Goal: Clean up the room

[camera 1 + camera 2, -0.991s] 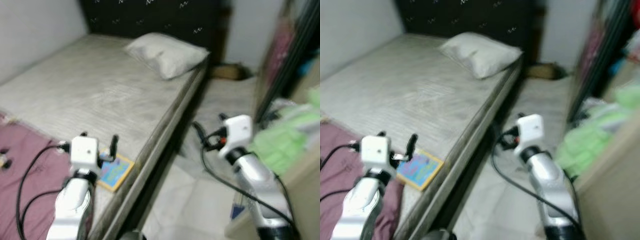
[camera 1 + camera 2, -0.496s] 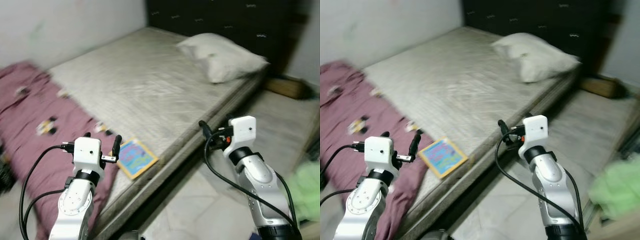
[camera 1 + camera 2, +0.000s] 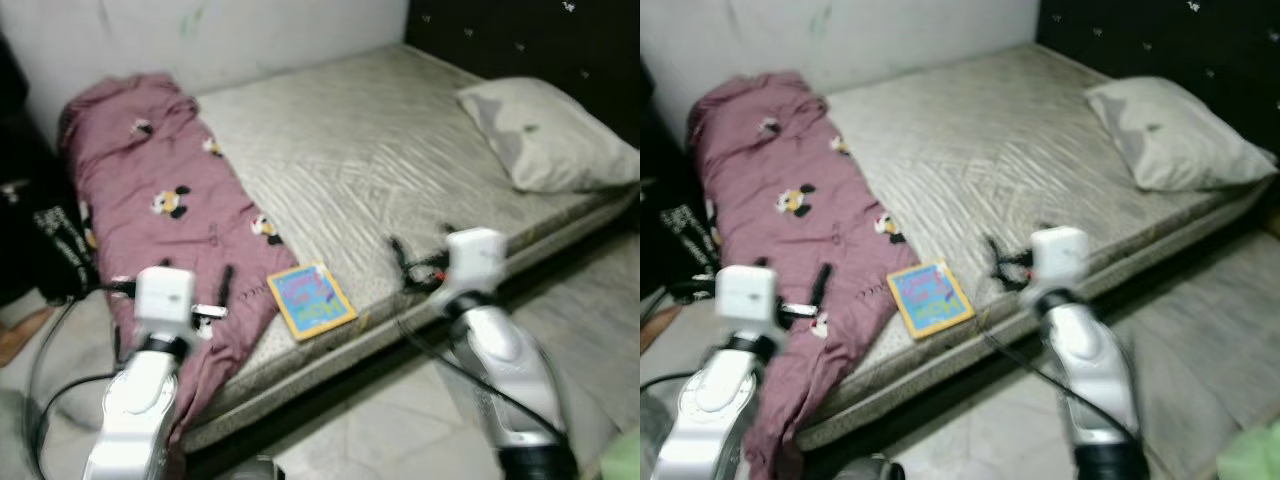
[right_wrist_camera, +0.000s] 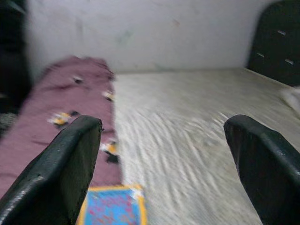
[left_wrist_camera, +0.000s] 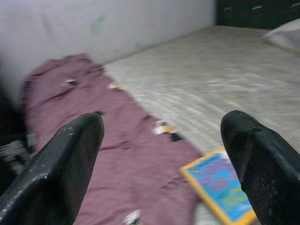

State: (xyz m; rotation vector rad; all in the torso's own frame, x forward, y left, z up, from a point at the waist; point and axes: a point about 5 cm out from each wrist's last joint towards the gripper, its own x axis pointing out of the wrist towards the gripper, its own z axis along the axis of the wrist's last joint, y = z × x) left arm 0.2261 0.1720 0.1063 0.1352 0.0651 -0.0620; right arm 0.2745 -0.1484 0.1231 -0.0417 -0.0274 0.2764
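Note:
A blue picture book with a yellow border (image 3: 312, 300) lies flat on the grey mattress (image 3: 380, 160) near its front edge. Beside the book, a crumpled maroon blanket with cartoon prints (image 3: 170, 210) runs from the wall down over the bed's edge. A grey pillow (image 3: 545, 135) rests by the black headboard. My left gripper (image 3: 200, 285) hovers open over the blanket's lower end, with the book (image 5: 222, 185) ahead between its fingers. My right gripper (image 3: 420, 250) is open above the mattress edge, to the right of the book (image 4: 112, 208). Neither holds anything.
A black headboard (image 3: 540, 40) closes the far right and a white wall (image 3: 250, 35) runs behind the bed. Dark bags (image 3: 60, 240) stand on the floor to the left of the bed. Pale tiled floor (image 3: 400, 430) lies in front, with something green (image 3: 625, 465) at the lower right.
The whole picture has swung leftward, so the camera has turned. The maroon blanket and the wall have come fully into view. Both arms keep the same raised, open pose.

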